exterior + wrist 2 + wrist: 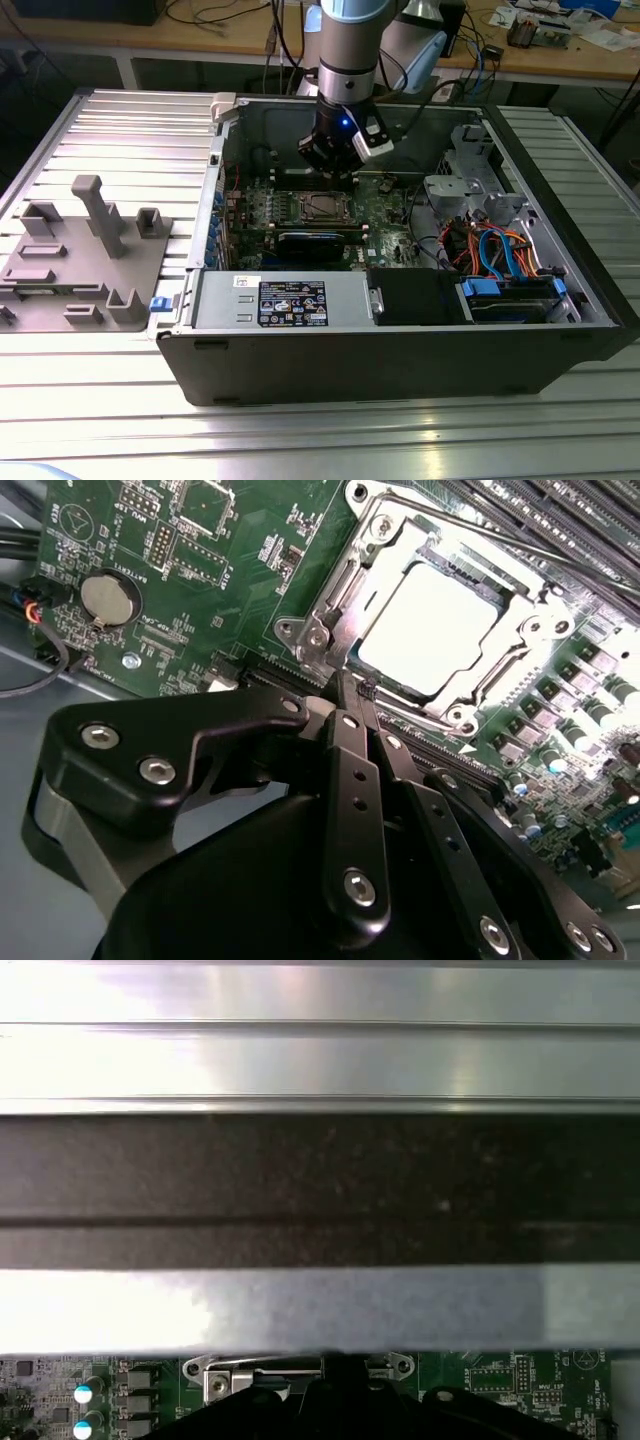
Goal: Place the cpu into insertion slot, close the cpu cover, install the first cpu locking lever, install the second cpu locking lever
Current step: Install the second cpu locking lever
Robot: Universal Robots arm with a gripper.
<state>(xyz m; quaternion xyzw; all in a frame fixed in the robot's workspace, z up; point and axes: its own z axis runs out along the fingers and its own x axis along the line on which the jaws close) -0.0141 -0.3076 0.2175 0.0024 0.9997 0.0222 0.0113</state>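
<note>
cpu [437,630] seated in insertion slot [330,600], cpu cover [500,675] down over it (levers unclear). Pincer [350,695] clenched, empty, at the slot's 12 o'clock edge.

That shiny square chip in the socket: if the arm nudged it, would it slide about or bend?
The cpu looks like a flat plate with a metal top, so it is probably stiff, not floppy. It lies inside the cover frame, which likely stops sliding. Its smooth, glossy top may be slippery to grip.

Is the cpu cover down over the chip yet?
Down: in the second wrist view the cpu cover lies flat around the cpu, with the shut pincer at its edge.
</note>
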